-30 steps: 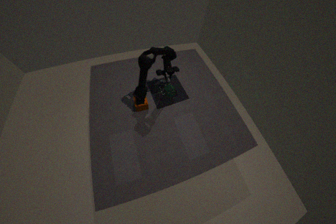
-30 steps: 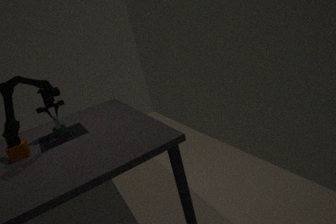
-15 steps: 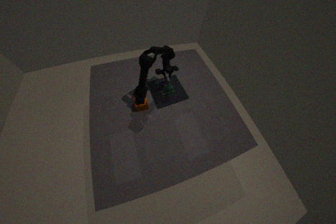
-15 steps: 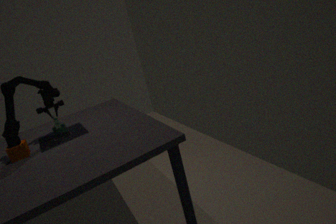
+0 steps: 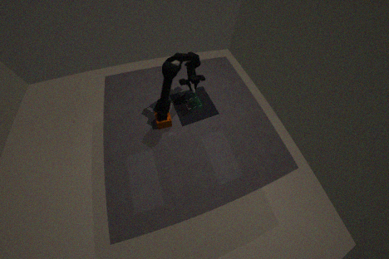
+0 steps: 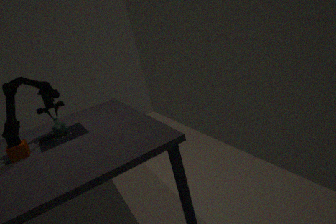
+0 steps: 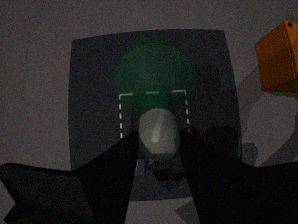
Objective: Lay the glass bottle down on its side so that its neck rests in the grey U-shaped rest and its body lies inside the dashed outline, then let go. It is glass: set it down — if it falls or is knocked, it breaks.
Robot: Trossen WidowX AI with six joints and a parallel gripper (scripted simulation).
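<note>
Glass bottle (image 5: 197,101) (image 6: 59,128) (image 7: 153,75) — gripped in the pincer (image 5: 194,90) (image 6: 56,118) (image 7: 158,136) — above the dark mat (image 5: 204,112) (image 6: 77,129) (image 7: 92,105)

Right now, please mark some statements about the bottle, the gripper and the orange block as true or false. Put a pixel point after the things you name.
1. The gripper (image 5: 194,90) (image 6: 56,118) (image 7: 158,136) is shut on the pale top end of the green bottle (image 6: 59,127) (image 7: 152,70). True.
2. The bottle already lies released in its outline. False: the gripper holds it, top end toward the wrist camera.
3. A dark mat (image 5: 206,115) (image 6: 80,128) (image 7: 92,65) lies under the bottle. True.
4. The dashed outline (image 7: 120,112) is drawn outside the mat. False: it is on the mat.
5. The orange block (image 5: 164,124) (image 6: 19,152) (image 7: 280,60) is at the arm's foot. True.
</note>
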